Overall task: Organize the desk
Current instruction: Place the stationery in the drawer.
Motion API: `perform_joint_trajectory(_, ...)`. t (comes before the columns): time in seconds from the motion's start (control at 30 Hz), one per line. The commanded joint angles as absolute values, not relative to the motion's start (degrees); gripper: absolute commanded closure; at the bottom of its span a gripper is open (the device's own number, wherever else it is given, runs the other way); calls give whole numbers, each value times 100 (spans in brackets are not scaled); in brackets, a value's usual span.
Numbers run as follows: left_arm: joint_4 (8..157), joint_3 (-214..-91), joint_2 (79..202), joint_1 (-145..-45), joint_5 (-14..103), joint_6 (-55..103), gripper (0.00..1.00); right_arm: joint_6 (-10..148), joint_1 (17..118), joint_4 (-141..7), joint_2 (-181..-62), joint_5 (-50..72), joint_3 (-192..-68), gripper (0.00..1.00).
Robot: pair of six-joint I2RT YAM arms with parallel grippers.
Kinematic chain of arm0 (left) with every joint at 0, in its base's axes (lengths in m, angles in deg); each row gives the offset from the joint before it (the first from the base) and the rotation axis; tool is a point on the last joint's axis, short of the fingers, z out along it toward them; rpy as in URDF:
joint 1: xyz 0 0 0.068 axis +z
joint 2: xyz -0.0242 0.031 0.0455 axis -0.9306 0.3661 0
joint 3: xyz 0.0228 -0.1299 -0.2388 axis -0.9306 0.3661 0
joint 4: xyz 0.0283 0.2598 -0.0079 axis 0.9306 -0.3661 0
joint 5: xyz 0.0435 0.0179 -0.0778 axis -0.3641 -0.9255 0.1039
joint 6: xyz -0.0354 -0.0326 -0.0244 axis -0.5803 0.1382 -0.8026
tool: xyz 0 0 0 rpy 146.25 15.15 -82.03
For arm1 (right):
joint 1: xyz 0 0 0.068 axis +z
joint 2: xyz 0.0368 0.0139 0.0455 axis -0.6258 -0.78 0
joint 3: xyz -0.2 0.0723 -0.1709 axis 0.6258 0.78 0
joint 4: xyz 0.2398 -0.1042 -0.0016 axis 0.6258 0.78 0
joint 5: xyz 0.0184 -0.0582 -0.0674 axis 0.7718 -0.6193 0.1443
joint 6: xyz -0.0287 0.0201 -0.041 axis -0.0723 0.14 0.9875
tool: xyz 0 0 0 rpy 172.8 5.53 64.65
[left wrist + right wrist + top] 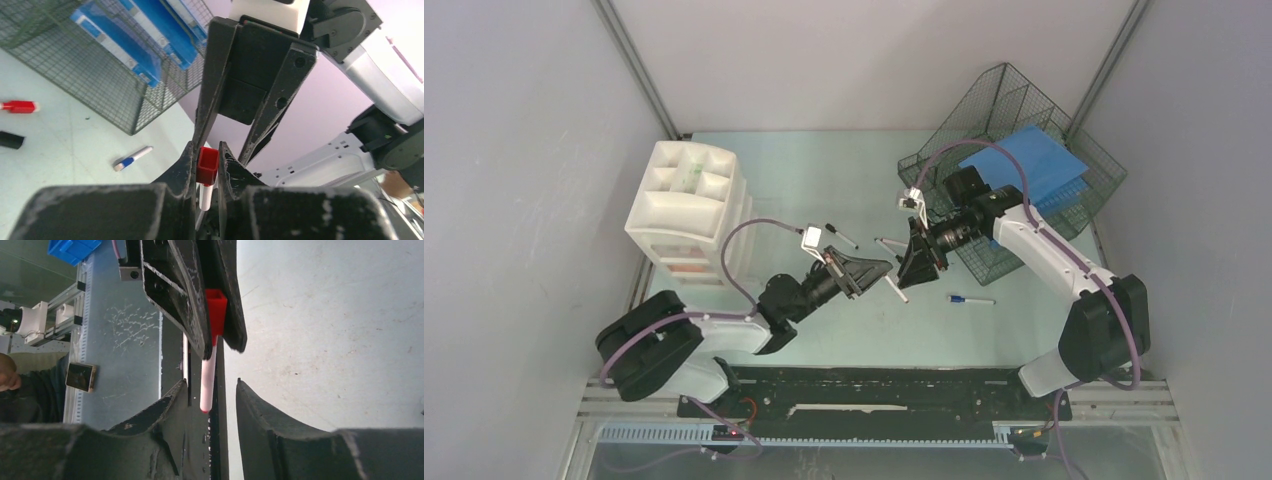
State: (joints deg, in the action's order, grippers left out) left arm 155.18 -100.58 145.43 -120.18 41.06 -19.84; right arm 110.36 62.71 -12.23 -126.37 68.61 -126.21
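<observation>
Left gripper (206, 156): pinched tight on the red marker (216, 310), by its cap.
Right gripper (211, 386): jaws apart around the marker's white end.
Desk (774, 175): flat under both arms.

the left arm (724, 335), lower left of the top view, and the right arm (1049, 250), at its right, are glossy white shells joined by bulky black joint housings. a thin mauve cable (744, 235) loops loosely along each. a small white block (811, 238) sits at each wrist. the left gripper (206, 152) and right gripper (210, 387) are black, with tapering fingers (100, 210) scuffed and grey-flecked. round screw heads (300, 62) dot the right one's black side plates.
</observation>
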Motion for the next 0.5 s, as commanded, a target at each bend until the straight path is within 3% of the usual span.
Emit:
perform_joint_trajectory(0.0, 14558, -9948, 13895, -12014, 3639, -1480, 100, 11172, 6278, -1271, -12392, 6530, -12788, 51)
perform_joint_trajectory(0.47, 9023, -10675, 11700, -11981, 868, 204, 100, 11374, 6283, -1269, -12142, 5664, -12778, 51)
